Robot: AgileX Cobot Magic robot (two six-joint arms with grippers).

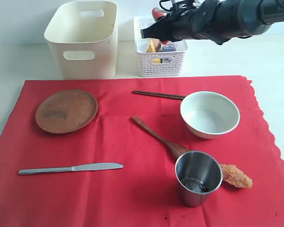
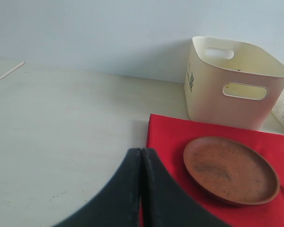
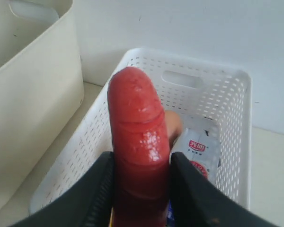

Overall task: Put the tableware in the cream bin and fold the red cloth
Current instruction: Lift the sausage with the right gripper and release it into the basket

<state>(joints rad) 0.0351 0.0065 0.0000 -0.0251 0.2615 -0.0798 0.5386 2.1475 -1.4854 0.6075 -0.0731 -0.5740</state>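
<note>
The red cloth lies spread flat. On it rest a round brown plate, a white bowl, a wooden spoon, dark chopsticks, a steel cup and a steel knife. The cream bin stands behind the cloth at the left. My right gripper is shut on a red sausage and hangs over the white lattice basket. My left gripper is shut on nothing, just off the cloth's left edge near the plate. The exterior view does not show it.
The white lattice basket beside the cream bin holds a milk packet and other food. A piece of orange fried food lies on the cloth against the cup. Pale bare table stretches left of the cloth.
</note>
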